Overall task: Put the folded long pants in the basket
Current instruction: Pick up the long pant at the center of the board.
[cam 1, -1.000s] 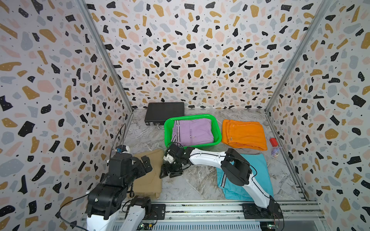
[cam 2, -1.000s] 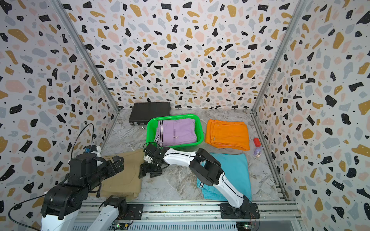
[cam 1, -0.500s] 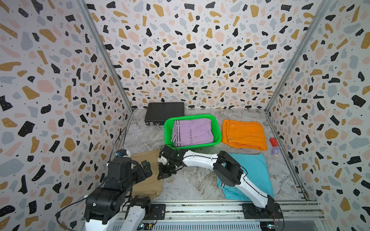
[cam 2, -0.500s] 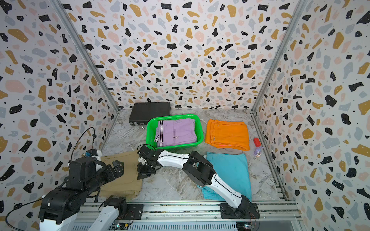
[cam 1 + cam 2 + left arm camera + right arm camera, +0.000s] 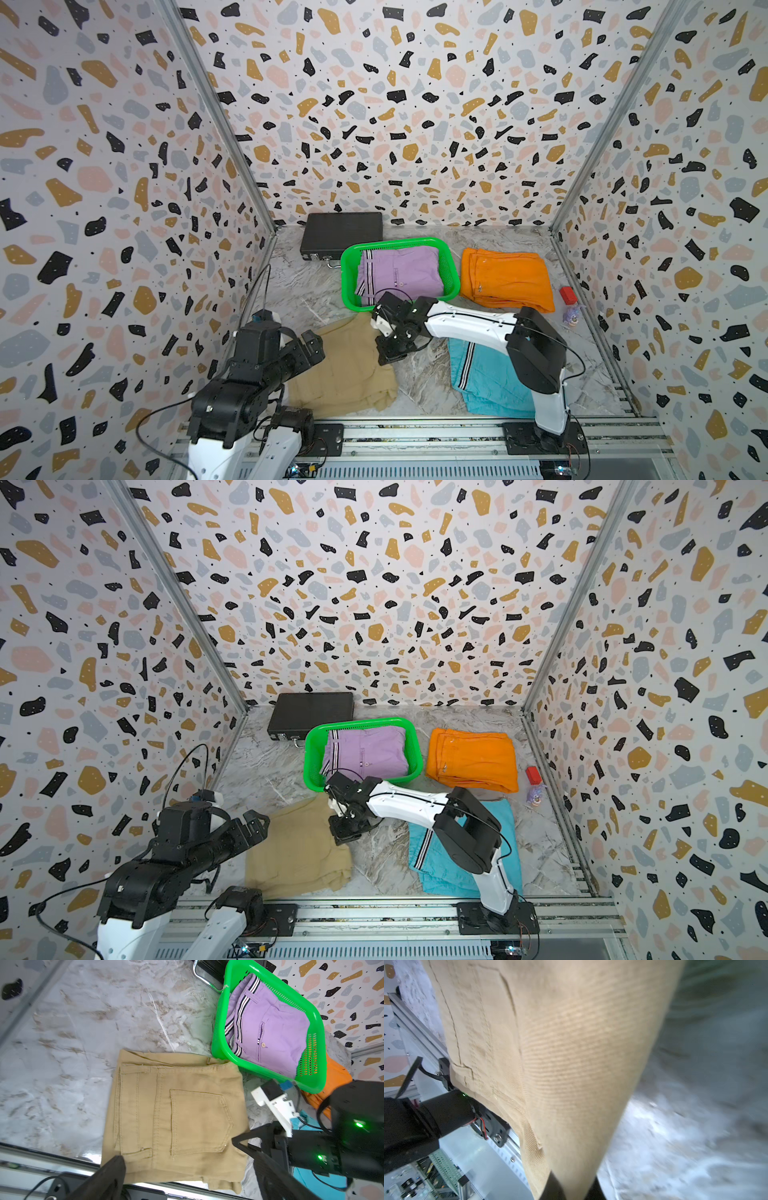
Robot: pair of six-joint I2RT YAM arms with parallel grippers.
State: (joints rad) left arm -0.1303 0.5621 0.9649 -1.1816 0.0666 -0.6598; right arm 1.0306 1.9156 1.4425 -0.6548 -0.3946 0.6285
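We find the right gripper (image 5: 388,353) clamped on one edge of the tan pants (image 5: 349,374), which lie on the table (image 5: 299,286) near the basket (image 5: 395,242). The left gripper (image 5: 313,347) hangs released. Risk: a single-edge pinch may let the fold unravel and snag the rim.

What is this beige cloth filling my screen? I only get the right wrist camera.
Observer: Those are folded tan pants, lying on the marble table near the front rail.
Operator: Where are they supposed to go?
Observer: Into the green basket just beyond them. It has lilac striped pants lying inside.
Operator: Are any others waiting?
Observer: Yes, two. The orange pants lie beside the basket, and the turquoise striped pants lie partly under the right arm.
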